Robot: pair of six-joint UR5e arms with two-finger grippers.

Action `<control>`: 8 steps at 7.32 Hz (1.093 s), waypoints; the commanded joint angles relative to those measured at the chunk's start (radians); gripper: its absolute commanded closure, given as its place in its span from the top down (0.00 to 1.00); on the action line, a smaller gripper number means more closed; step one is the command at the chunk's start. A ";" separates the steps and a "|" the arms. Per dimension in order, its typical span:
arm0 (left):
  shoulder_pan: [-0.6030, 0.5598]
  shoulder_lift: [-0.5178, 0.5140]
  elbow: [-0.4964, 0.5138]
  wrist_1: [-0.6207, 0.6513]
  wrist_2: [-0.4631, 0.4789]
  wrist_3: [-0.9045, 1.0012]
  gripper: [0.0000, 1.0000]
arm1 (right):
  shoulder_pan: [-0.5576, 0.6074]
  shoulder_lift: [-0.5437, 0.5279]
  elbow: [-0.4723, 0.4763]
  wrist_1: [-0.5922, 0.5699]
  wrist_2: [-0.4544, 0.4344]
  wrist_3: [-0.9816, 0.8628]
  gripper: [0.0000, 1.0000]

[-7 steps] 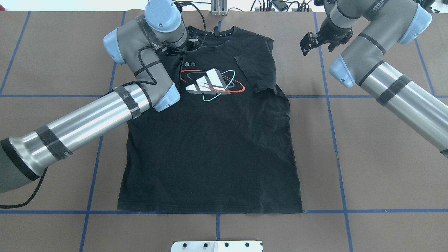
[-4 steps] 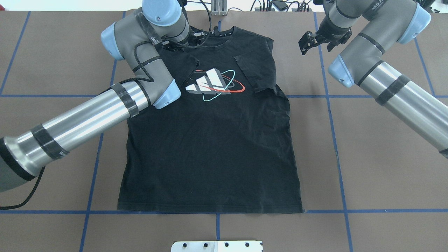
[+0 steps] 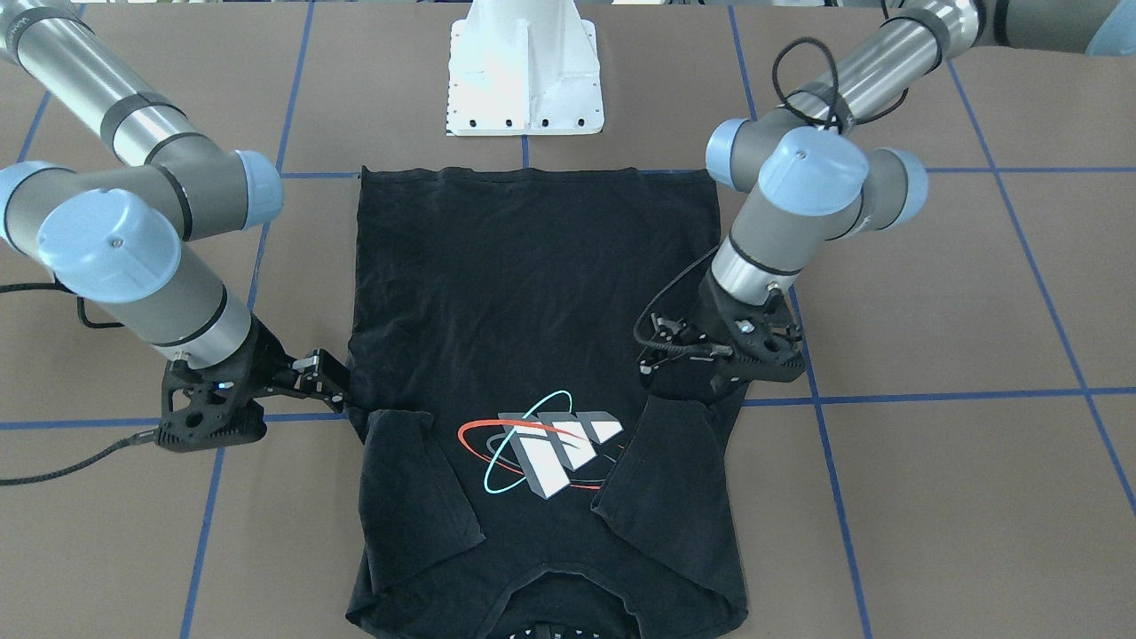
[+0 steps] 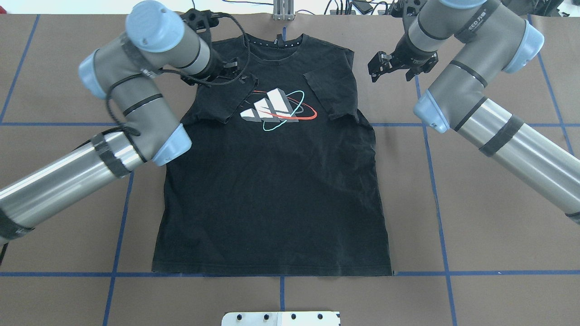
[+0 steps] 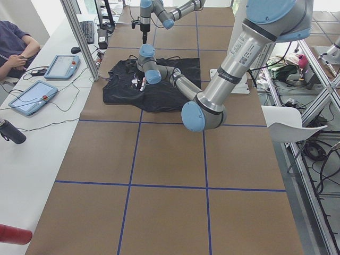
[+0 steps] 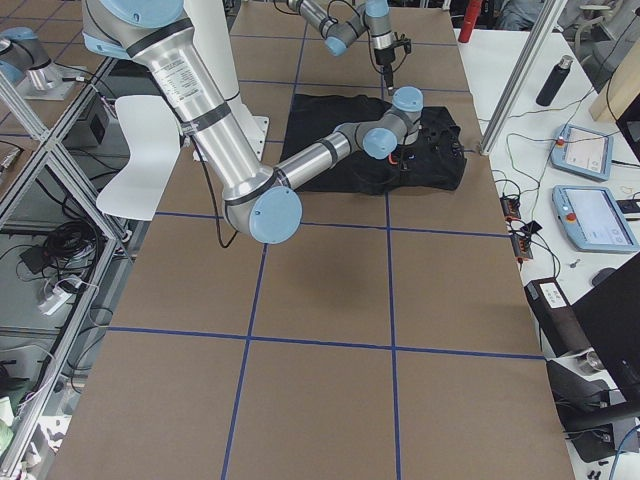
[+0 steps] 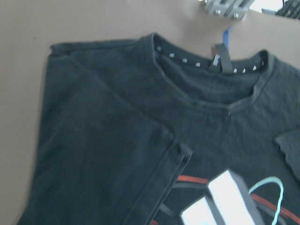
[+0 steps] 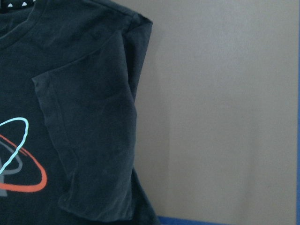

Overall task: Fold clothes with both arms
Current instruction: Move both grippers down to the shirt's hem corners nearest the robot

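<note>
brown table (image 4: 476, 203) with blue tape lines, black t-shirt (image 4: 272, 194) flat in the middle, collar away from the robot's base

both short sleeves already lie turned in over the chest, the left sleeve (image 7: 108, 154) touching the chest graphic (image 4: 272, 108) and the right sleeve (image 8: 89, 140) just beside it. so the next fold probably takes the body: each arm should pinch a shoulder corner low and cleanly, lift evenly and carry it toward the hem (image 4: 272, 271) without dragging the sleeves open. the left gripper (image 3: 710, 373) hangs pointing down over the shirt's left edge near its sleeve; its fingers are wide open and empty. the right gripper (image 3: 327, 382) hovers low, just off the right edge, fingers spread and empty.
</note>
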 commanded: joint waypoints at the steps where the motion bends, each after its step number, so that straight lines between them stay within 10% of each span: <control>1: 0.049 0.188 -0.195 0.000 -0.003 -0.013 1.00 | -0.147 -0.205 0.287 -0.008 -0.100 0.142 1.00; 5: 0.254 0.463 -0.416 -0.038 0.041 -0.167 1.00 | -0.431 -0.509 0.621 -0.008 -0.306 0.349 1.00; 8: 0.441 0.601 -0.422 -0.225 0.168 -0.312 1.00 | -0.515 -0.551 0.650 -0.001 -0.381 0.410 1.00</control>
